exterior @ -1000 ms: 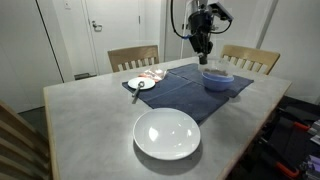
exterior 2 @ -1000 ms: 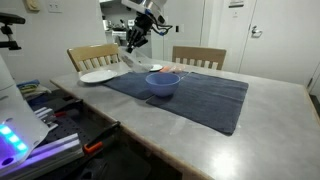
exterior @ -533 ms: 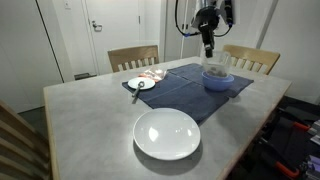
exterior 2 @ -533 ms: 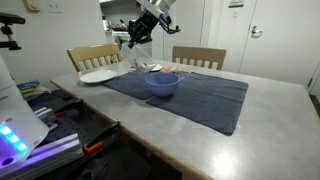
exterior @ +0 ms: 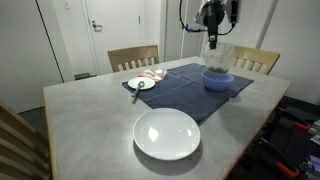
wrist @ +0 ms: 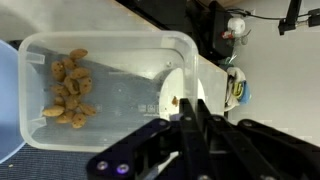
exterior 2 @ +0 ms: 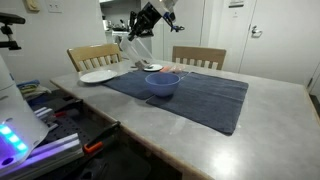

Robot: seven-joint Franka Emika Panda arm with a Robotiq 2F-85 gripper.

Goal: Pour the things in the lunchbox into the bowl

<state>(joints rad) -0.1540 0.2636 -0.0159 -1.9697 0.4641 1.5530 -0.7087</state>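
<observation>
My gripper (wrist: pixel 190 108) is shut on the rim of the clear plastic lunchbox (wrist: pixel 120 90). Its jaws pinch one short wall. The things (wrist: pixel 68 90), small reddish-brown pieces, lie heaped at the far end of the box. In both exterior views the gripper (exterior: pixel 211 22) (exterior 2: pixel 150 16) is high above the table, with the lunchbox (exterior: pixel 223 55) (exterior 2: pixel 138 48) hanging tilted below it. The blue bowl (exterior: pixel 217 78) (exterior 2: pixel 163 84) stands on the cloth lower than the box and off to its side. In the wrist view a sliver of the bowl (wrist: pixel 5 100) shows at the left edge.
A dark blue cloth (exterior: pixel 185 92) (exterior 2: pixel 205 98) covers part of the grey table. A large white plate (exterior: pixel 167 133) sits near one edge. A small white dish (exterior: pixel 140 84) (exterior 2: pixel 98 76) sits on the cloth. Two wooden chairs (exterior: pixel 133 57) stand behind.
The gripper has risen beside the bowl with the lunchbox, which now hangs more steeply tilted.
</observation>
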